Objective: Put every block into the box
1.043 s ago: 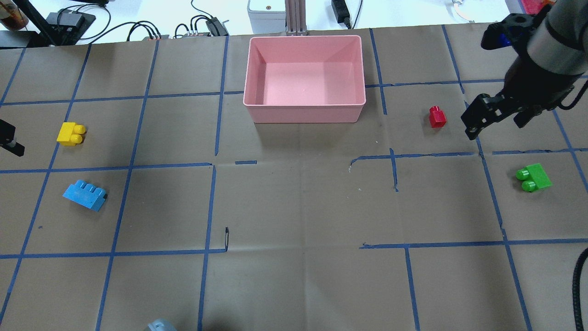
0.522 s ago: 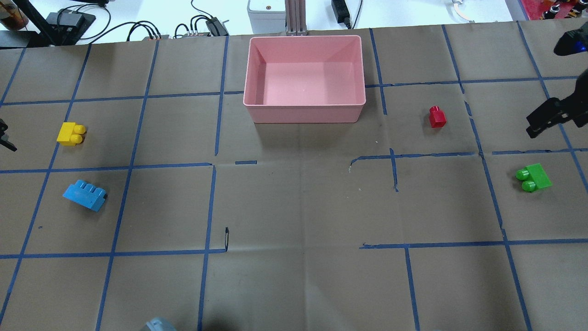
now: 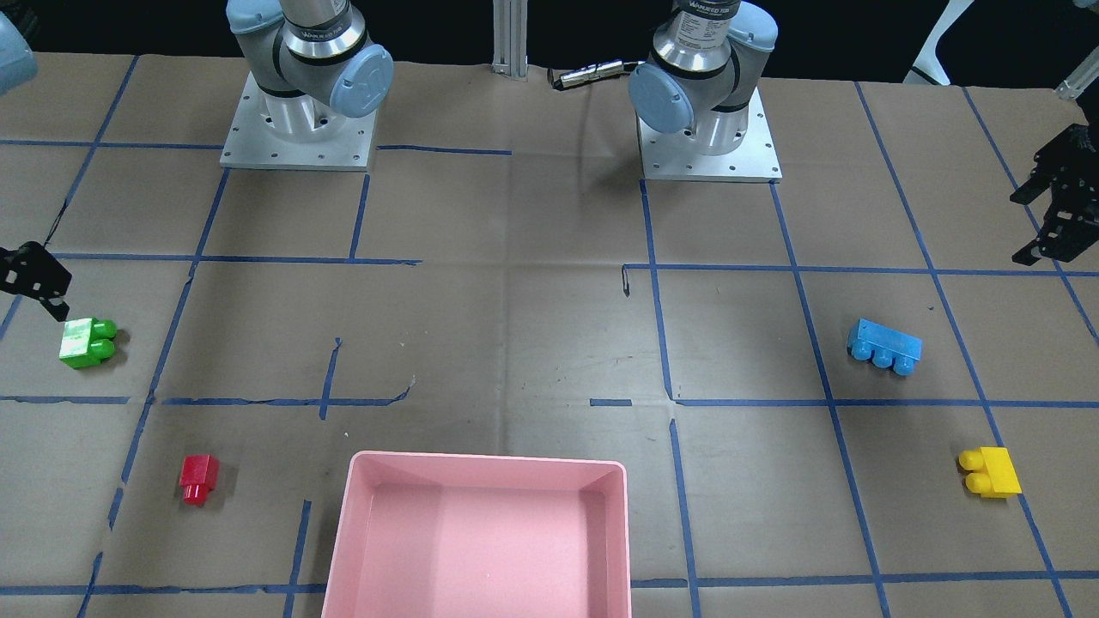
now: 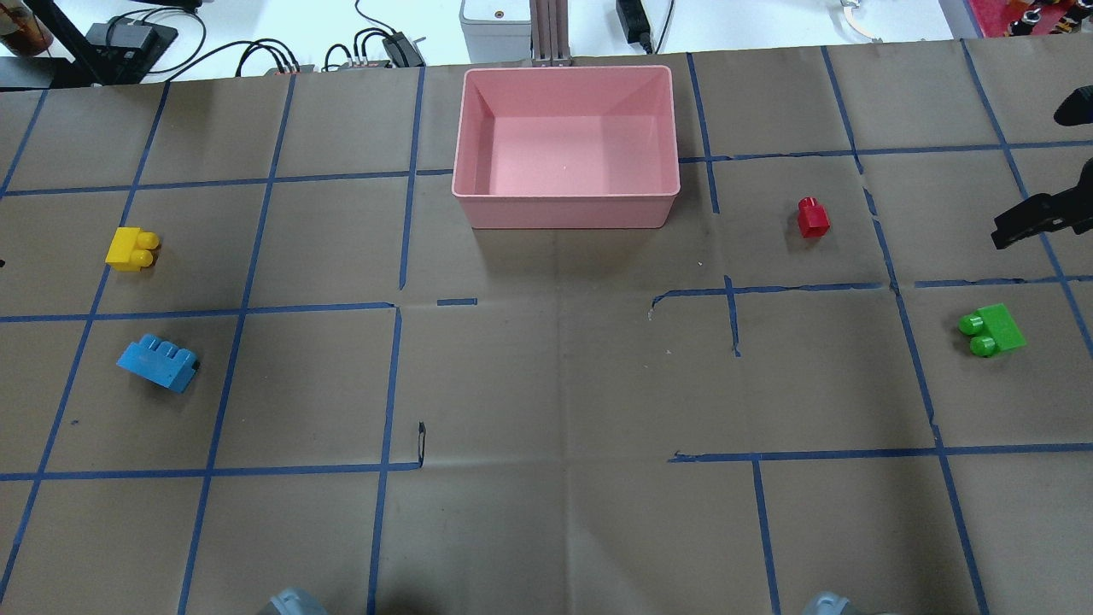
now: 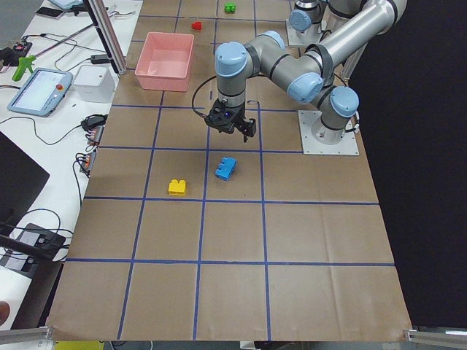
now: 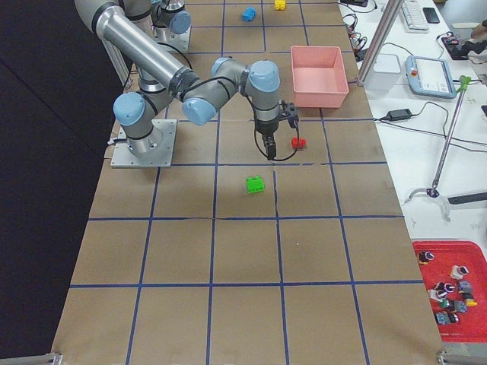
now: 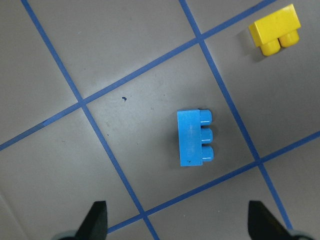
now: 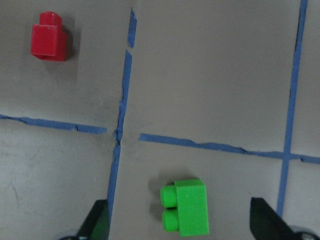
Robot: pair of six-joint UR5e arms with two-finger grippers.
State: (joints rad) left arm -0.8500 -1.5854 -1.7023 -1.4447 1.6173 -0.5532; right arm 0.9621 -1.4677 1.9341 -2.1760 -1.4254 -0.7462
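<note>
The pink box (image 4: 566, 213) stands empty at the table's far middle; it also shows in the front view (image 3: 481, 468). The yellow block (image 4: 131, 249) and light-blue block (image 4: 158, 363) lie at the left. The red block (image 4: 812, 217) and green block (image 4: 990, 330) lie at the right. My left gripper (image 7: 180, 222) is open and empty, hovering above the light-blue block (image 7: 195, 137), with the yellow block (image 7: 275, 29) further off. My right gripper (image 8: 181, 220) is open and empty above the green block (image 8: 186, 207), with the red block (image 8: 48, 36) off to one side.
Blue tape lines grid the brown paper-covered table. The two arm bases (image 3: 300, 129) (image 3: 708, 129) stand at the robot's side. Cables and a grey device (image 4: 495, 26) lie beyond the table's far edge, behind the box.
My right gripper has moved right, away from the red block to the overhead view's right edge. My left gripper has slid out of that view at the left edge. The blocks have not moved.
</note>
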